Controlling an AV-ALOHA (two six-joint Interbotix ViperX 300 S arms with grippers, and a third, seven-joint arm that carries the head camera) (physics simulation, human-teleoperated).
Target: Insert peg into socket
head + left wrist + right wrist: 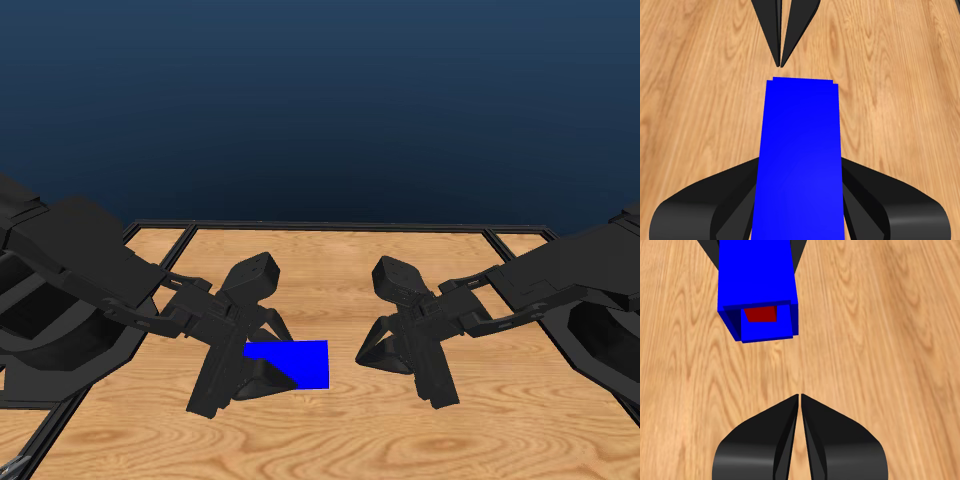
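Note:
My left gripper (262,372) is shut on the blue socket (300,362), and its jaws press both long sides of the socket (800,160) in the left wrist view. The socket's hollow end (765,322) points at my right gripper (375,350), a short gap away. A small red face (761,314) shows deep inside that opening; I cannot tell whether it is the peg. No red bar shows anywhere else. My right gripper (800,396) is shut, jaws touching, with nothing between them.
The wooden table (480,430) has a dark frame along its far edge (340,228) and at the left front. Both black arms reach in from the picture's sides.

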